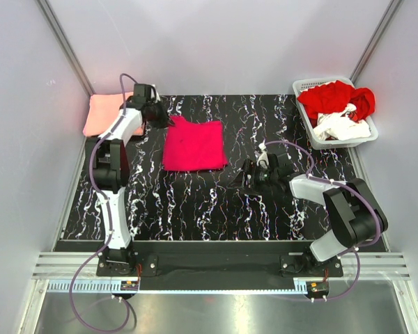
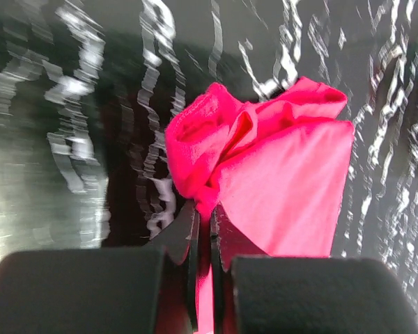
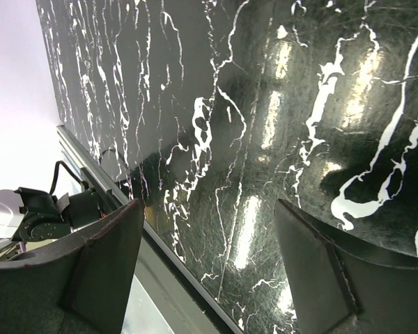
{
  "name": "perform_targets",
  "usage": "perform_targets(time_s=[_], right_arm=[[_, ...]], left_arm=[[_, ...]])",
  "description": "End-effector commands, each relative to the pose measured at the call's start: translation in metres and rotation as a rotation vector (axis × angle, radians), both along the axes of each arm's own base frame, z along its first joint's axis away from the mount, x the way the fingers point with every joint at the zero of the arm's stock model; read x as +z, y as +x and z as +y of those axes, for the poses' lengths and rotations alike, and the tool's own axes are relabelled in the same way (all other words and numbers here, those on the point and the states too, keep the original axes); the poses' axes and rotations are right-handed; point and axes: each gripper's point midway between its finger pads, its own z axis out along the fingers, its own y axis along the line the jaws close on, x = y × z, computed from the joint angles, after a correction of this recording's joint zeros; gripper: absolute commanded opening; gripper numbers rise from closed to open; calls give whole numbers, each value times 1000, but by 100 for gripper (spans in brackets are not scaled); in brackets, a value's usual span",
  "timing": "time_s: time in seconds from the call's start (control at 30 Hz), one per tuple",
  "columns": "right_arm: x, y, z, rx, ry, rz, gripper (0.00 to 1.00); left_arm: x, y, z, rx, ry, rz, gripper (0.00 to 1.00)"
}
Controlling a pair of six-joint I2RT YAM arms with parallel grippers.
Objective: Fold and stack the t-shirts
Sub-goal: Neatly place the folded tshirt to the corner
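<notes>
A vivid magenta-pink t-shirt [image 1: 194, 145] lies folded into a rough square on the black marbled table. My left gripper [image 1: 166, 122] is shut on its far left corner; in the left wrist view the cloth [image 2: 279, 174] bunches up just above the closed fingers [image 2: 226, 233]. A pale salmon-pink t-shirt [image 1: 103, 115] lies folded at the table's far left corner. Red [image 1: 333, 97] and white [image 1: 343, 126] t-shirts are heaped in the basket. My right gripper [image 1: 242, 175] is open and empty, low over the table right of centre; its fingers [image 3: 104, 257] frame bare table.
A white slatted plastic basket [image 1: 303, 89] stands at the far right corner. Grey walls enclose the table on three sides. The metal rail [image 1: 216, 264] with both arm bases runs along the near edge.
</notes>
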Motion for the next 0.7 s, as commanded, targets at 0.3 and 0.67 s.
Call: perform_targets(time_s=[0.3, 0.67], right_arm=[[7, 12, 5, 8, 31, -22, 81], [6, 12, 4, 10, 44, -19, 81]], left_arm=[[126, 33, 88, 91, 239, -207, 0], [172, 58, 133, 172, 255, -336, 0]])
